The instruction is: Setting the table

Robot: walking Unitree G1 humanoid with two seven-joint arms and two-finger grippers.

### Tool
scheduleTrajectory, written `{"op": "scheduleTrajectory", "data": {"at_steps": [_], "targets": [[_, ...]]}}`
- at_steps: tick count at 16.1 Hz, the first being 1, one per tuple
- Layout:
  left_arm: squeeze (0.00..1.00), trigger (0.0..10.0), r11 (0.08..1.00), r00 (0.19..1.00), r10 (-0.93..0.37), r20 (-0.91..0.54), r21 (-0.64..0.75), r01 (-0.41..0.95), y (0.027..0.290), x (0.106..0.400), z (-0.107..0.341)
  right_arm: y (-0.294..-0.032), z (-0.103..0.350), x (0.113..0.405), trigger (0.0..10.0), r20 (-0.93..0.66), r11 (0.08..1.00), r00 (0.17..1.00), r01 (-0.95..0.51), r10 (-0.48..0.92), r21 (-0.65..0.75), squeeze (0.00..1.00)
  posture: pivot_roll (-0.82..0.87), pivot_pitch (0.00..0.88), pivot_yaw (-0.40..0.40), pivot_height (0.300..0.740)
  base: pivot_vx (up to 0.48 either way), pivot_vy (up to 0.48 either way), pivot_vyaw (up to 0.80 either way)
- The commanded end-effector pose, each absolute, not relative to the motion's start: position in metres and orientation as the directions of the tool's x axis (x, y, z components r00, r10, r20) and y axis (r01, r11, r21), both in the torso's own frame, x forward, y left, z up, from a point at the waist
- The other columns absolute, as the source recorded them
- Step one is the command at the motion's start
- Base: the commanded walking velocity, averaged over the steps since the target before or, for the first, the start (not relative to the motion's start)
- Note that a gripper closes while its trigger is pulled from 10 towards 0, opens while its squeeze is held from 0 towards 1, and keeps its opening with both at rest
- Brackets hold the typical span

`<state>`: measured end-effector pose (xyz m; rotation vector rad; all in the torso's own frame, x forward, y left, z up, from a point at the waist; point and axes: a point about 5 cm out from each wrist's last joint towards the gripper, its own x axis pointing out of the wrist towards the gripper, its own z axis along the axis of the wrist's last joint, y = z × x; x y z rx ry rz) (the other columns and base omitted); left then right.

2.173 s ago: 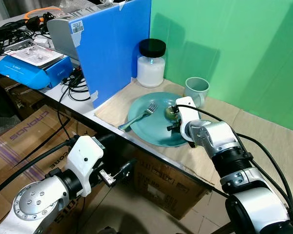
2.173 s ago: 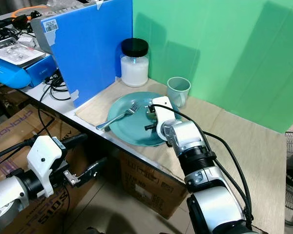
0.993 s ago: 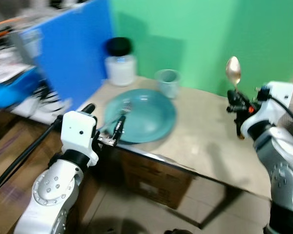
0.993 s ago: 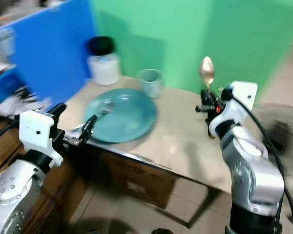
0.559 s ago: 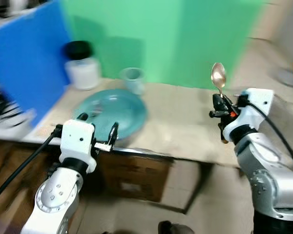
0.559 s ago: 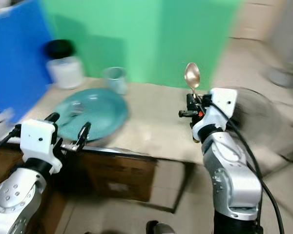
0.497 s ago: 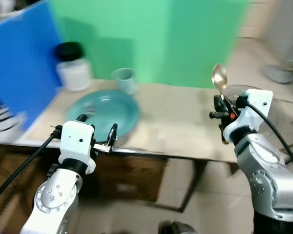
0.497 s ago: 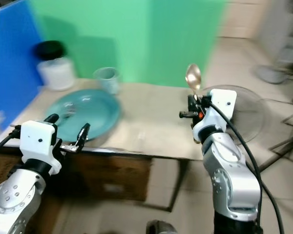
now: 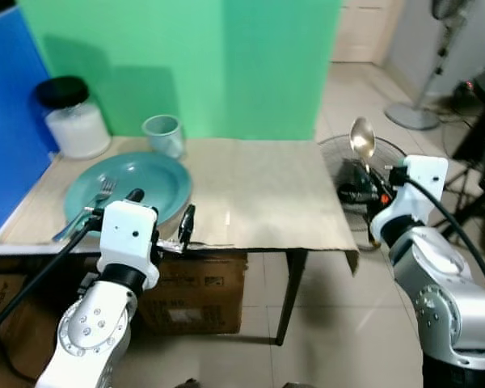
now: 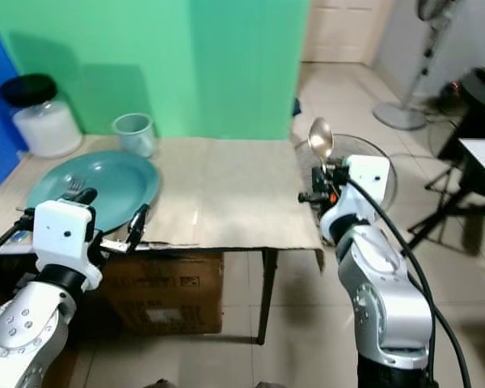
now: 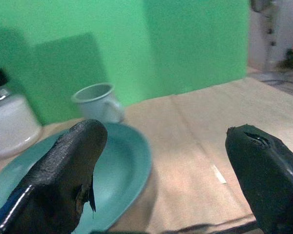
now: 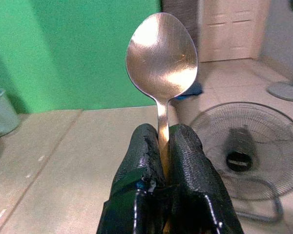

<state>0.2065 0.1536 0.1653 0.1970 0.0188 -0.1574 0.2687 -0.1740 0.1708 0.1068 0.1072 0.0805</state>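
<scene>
- Vs 2.2 s ago: right gripper (image 9: 370,179) is off the plate (image 9: 129,184) and now sits mid-right of the frame, past the table's (image 9: 259,194) right edge; spoon (image 9: 361,139) is out of the plate, pinched upright between the fingers (image 12: 145,161), bowl up.
- Camera has swung right since then: blue board (image 9: 8,105) now just a strip at far left, doorway and floor fans visible upper right.
- Left gripper (image 9: 174,230) has come up to the table's front edge, lower left, fingers (image 11: 68,170) spread wide, nothing held.
- Plate, left side of table: fork (image 9: 89,206) lies in it, handle over the near-left rim.
- Mug (image 9: 163,135) just behind plate, by green backdrop; contents can't tell.
- Jar (image 9: 69,117), upper left, black lid, white stuff inside.
- Fan (image 12: 239,146) lies on floor beyond the spoon.
</scene>
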Motion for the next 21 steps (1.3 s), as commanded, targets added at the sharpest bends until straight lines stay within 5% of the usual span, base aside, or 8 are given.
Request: {"op": "scheduleTrajectory", "data": {"at_steps": [1, 21], "targets": [[0.0, 10.0, 0.965, 0.988, -0.153, -0.033, 0.208, 0.157, 0.153, 0.209, 0.166, -0.178, 0.171, 0.267, 10.0, -0.094, 0.994, 0.994, -0.048, 0.057, 0.095, 0.0, -0.04, 0.0, 0.006, 0.74, 0.0, 0.0, 0.0], [0.0, 10.0, 0.965, 0.988, -0.155, -0.018, 0.211, 0.155, 0.159, 0.216, 0.169, -0.189, 0.165, 0.263, 10.0, -0.127, 0.997, 0.992, -0.01, 0.02, 0.083, 0.0, -0.07, 0.0, 0.013, 0.74, 0.0, 0.0, -0.71]]}}
